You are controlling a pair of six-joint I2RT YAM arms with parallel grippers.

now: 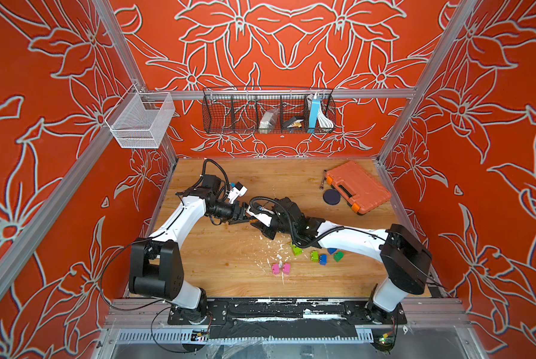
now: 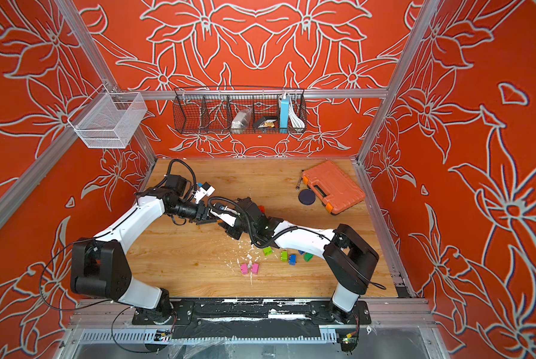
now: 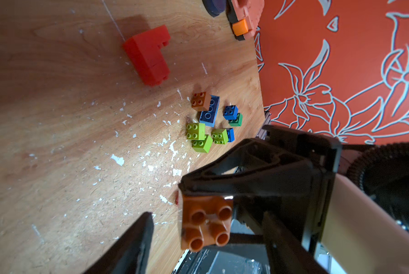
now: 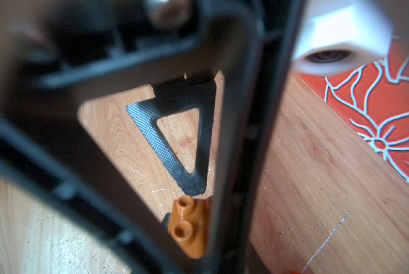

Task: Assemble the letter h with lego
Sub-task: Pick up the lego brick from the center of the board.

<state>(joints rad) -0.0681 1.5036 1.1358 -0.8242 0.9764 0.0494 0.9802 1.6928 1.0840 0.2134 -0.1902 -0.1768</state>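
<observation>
While right tool (image 4: 191, 242) pinches one brown brick (image 3: 206, 223) | left tool (image 1: 243, 217) seemingly spread | three lime bricks (image 3: 195, 131), two pink bricks (image 1: 276, 269)

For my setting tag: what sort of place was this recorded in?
Likely a purpose-built robot test cell: silver aluminium frame rails, orange floral-printed wall panels around a wooden tabletop, two white-and-black robot arms.

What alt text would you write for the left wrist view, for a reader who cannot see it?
Close up, a brown brick with four studs is held in the right gripper above a scuffed wooden table. Farther off lie a red L-shaped block and a cluster of small bricks, lime, blue, green and brown.
</observation>
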